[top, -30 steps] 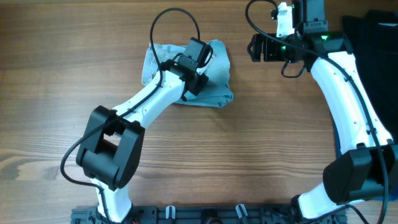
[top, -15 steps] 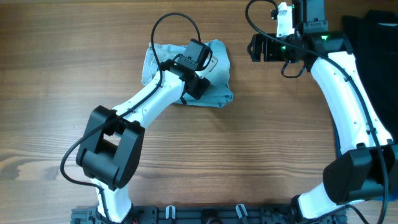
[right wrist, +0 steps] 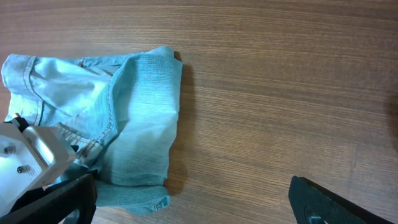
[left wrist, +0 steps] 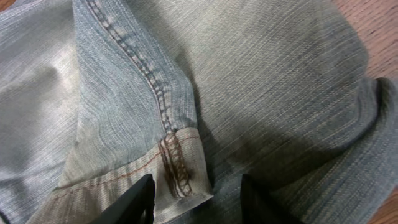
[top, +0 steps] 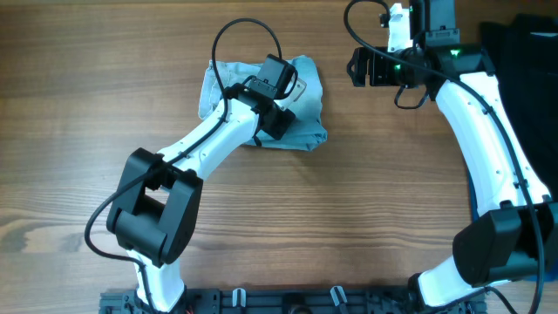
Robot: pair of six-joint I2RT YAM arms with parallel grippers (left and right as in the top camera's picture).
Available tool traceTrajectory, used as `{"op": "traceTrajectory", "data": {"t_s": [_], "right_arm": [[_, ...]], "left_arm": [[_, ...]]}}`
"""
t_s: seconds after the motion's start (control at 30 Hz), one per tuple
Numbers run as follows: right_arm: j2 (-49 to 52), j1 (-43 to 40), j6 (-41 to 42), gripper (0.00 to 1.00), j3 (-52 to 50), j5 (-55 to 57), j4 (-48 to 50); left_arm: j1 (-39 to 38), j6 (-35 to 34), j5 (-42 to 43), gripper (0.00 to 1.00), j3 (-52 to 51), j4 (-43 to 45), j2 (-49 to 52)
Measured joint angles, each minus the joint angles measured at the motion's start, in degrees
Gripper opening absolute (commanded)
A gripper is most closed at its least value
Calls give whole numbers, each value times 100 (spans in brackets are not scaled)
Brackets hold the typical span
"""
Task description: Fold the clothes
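The light blue denim shorts (top: 305, 105) lie crumpled at the back middle of the wooden table. In the left wrist view a hemmed leg corner (left wrist: 180, 168) with a stitched seam lies between my fingers. My left gripper (left wrist: 196, 202) is open, right down on the shorts, its fingers either side of that hem corner. It sits over the shorts' middle in the overhead view (top: 283, 87). My right gripper (right wrist: 193, 202) is open and empty above bare wood to the right of the shorts (right wrist: 137, 106). It shows at the back right in the overhead view (top: 359, 66).
A dark garment (top: 523, 61) lies at the back right corner of the table (top: 349, 218). The left arm's white wrist (right wrist: 31, 155) shows in the right wrist view, on the shorts. A rack edge (top: 288, 301) runs along the front.
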Motion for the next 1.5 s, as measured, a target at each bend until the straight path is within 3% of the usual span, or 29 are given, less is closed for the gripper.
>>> {"op": "traceTrajectory", "data": {"t_s": [0.1,0.17,0.23,0.3,0.33,0.5,0.77,1.03,1.17,1.23,1.37,1.5], "right_arm": [[0,0,0,100,0,0,0],[0,0,0,100,0,0,-2],[0,0,0,100,0,0,0],[0,0,0,100,0,0,0],[0,0,0,100,0,0,0],[0,0,0,100,0,0,0],[0,0,0,99,0,0,2],[0,0,0,100,0,0,0],[0,0,0,100,0,0,0],[0,0,0,100,0,0,-2],[0,0,0,100,0,0,2],[0,0,0,100,0,0,-7]], "left_arm": [[0,0,20,48,0,2,13],[0,2,22,42,0,7,142],[0,0,17,28,0,46,282],[0,-9,-103,7,-2,192,313],[0,-2,-166,4,-2,238,313],[-11,2,-498,4,-4,328,282],[94,2,-2155,4,-11,852,-76],[1062,2,-2013,4,-11,1294,-76],[1360,-221,-1558,14,-11,1340,-76],[1473,-326,-1519,70,-13,1558,-76],[1851,-938,-1764,68,-22,2264,-144],[2000,-1834,-1346,66,-28,1628,-944]]}}
